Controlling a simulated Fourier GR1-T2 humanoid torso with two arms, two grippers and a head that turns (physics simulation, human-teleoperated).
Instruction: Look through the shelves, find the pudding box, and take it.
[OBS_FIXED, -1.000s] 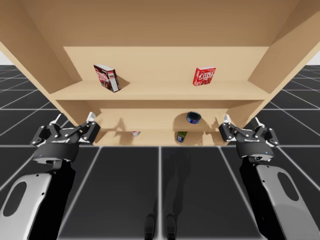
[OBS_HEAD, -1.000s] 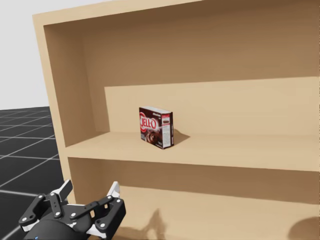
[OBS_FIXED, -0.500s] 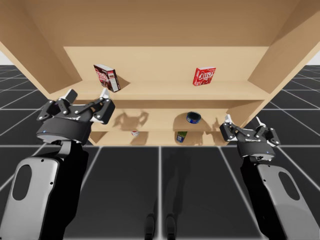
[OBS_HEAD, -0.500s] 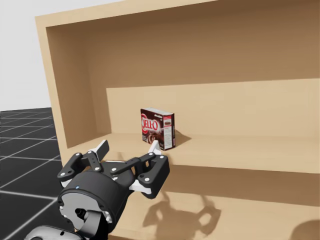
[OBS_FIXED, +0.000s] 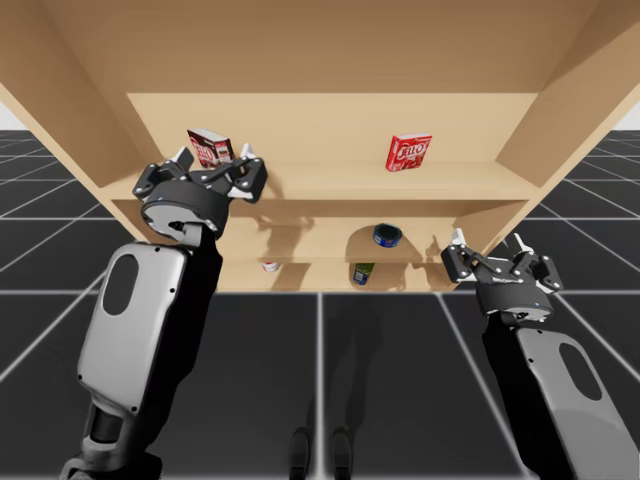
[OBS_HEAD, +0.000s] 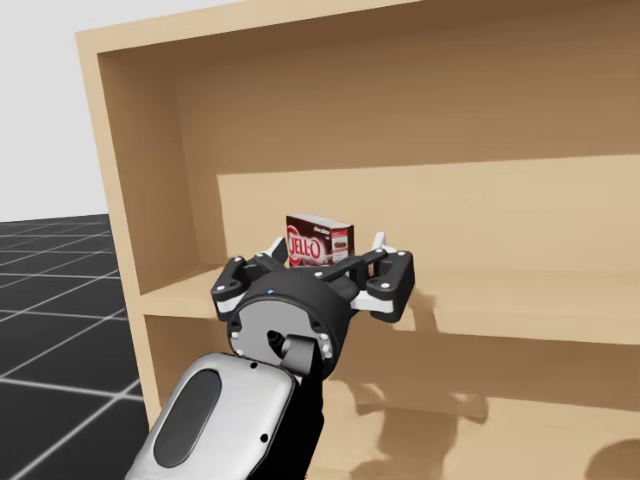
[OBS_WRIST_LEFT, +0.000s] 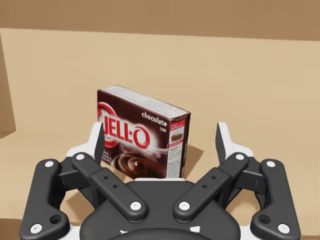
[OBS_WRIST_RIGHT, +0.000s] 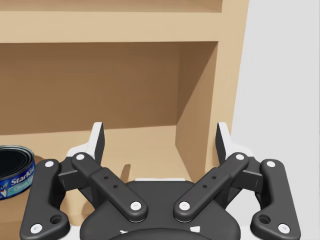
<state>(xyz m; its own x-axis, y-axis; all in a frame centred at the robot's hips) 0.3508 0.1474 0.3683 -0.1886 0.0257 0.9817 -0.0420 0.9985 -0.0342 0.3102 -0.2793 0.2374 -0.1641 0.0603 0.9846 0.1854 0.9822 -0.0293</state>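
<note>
Wooden shelf unit (OBS_FIXED: 330, 185) on a dark grid floor (OBS_FIXED: 400, 380). Pudding box (OBS_WRIST_LEFT: 142, 135) stands upright at the left end of the upper shelf, turned slightly. Left gripper (OBS_WRIST_LEFT: 160, 136) is at that shelf's front edge with fingers spread wide; the box is just ahead of the gap, not gripped. Right gripper (OBS_WRIST_RIGHT: 160, 135) is also spread, low by the unit's right wall, with a blue can (OBS_WRIST_RIGHT: 15, 170) beside it. Red box (OBS_FIXED: 408, 153) sits on the upper shelf, right.

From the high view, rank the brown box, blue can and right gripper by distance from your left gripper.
1. Brown box, upper shelf, just ahead.
2. Blue can, middle shelf, rightward.
3. Right gripper, low, far right.
</note>
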